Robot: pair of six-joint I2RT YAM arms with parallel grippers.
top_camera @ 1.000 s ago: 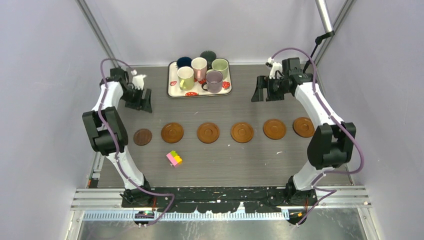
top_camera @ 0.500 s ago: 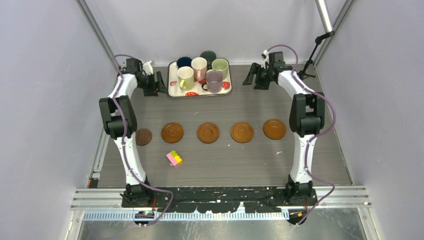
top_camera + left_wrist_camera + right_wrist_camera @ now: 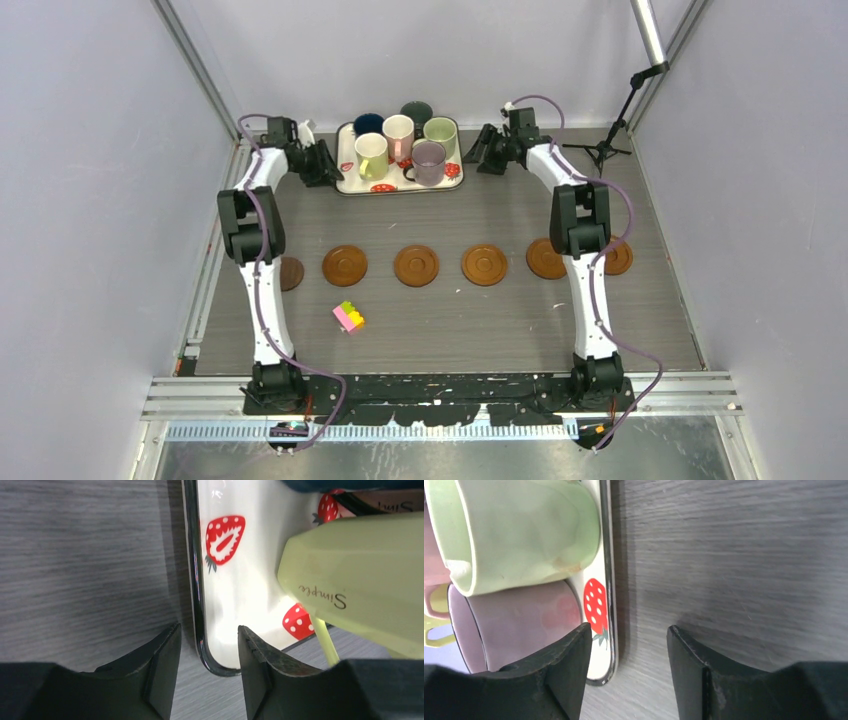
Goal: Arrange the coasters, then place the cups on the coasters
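Six brown coasters lie in a row across the table; three show whole [image 3: 345,265] [image 3: 416,265] [image 3: 484,265], and the arms partly cover the others. The cups stand together on the strawberry-print tray [image 3: 400,190] at the back: cream-yellow [image 3: 372,155], pink [image 3: 398,133], pale green [image 3: 440,130], purple-grey [image 3: 428,160], dark blue [image 3: 368,123], dark grey-green [image 3: 416,112]. My left gripper [image 3: 325,165] [image 3: 209,635] is open, and its jaws straddle the tray's left rim [image 3: 196,580] near a corner. My right gripper [image 3: 475,152] [image 3: 629,632] is open astride the right rim [image 3: 607,605], beside the pale green [image 3: 524,530] and purple-grey [image 3: 519,625] cups.
A small pink-yellow-green block toy [image 3: 349,316] lies in front of the coaster row. A thin black stand [image 3: 600,150] rises at the back right corner. Grey walls close in the table on three sides.
Both arms have stretched back and inward to the tray's two sides. Both pairs of jaws have narrowed around its rim.
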